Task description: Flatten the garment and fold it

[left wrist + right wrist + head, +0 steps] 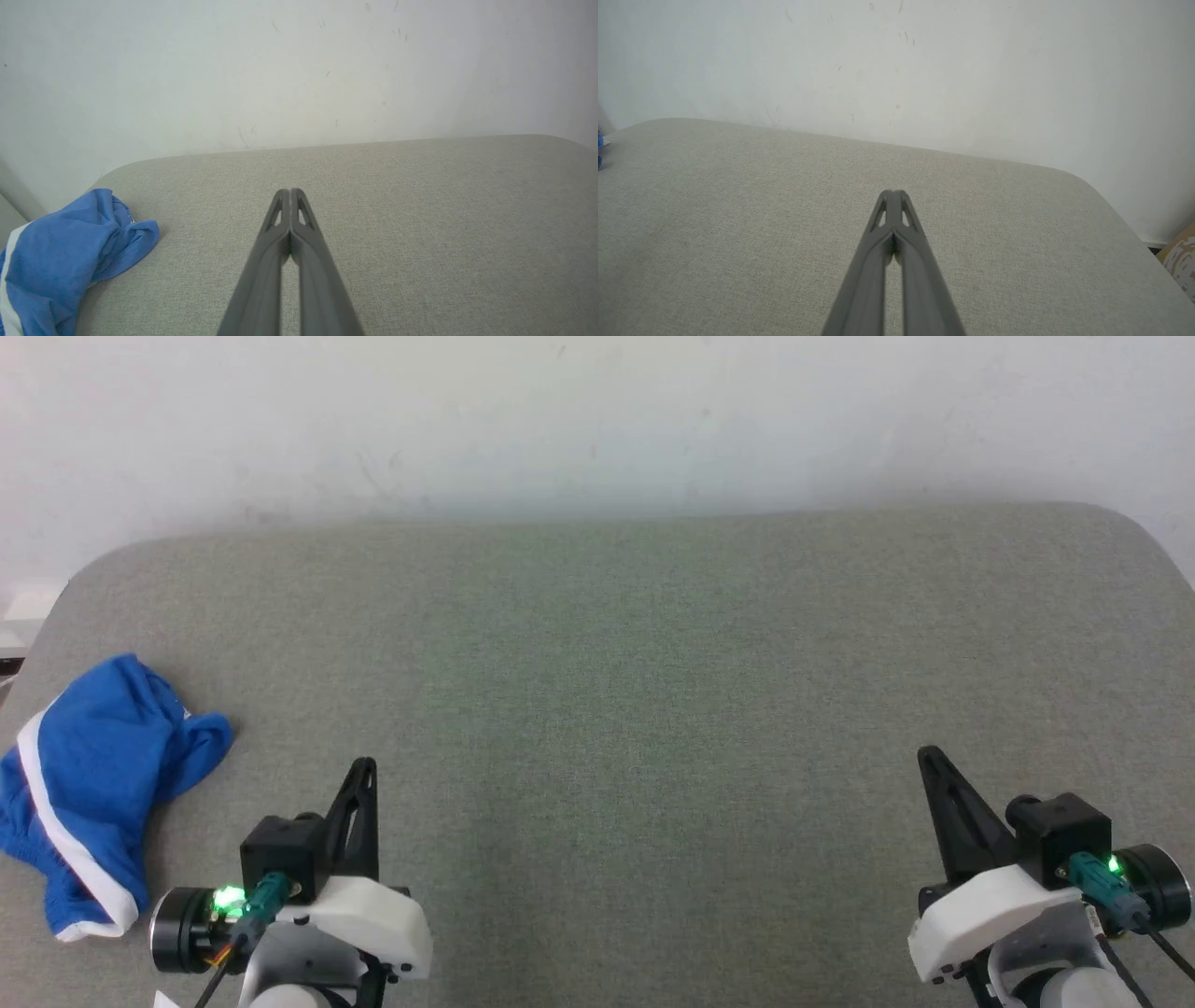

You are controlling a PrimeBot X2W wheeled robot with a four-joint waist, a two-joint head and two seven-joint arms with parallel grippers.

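Observation:
The garment (89, 784), bright blue shorts with a white side stripe, lies crumpled in a heap at the far left edge of the grey padded table (635, 672). In the left wrist view the garment (60, 261) sits at the lower left, well to the side of the fingers. My left gripper (364, 767) hovers at the lower left, shut and empty, a short way right of the heap. Far off at the lower right, my right gripper (927, 754) is shut on nothing. The left gripper (290, 191) and the right gripper (893, 192) each show their tips pressed together.
A white wall (597, 420) rises behind the table's far edge. The table has rounded corners at the far left and far right. In the right wrist view a patterned yellowish object (1181, 261) stands beyond the table's right edge.

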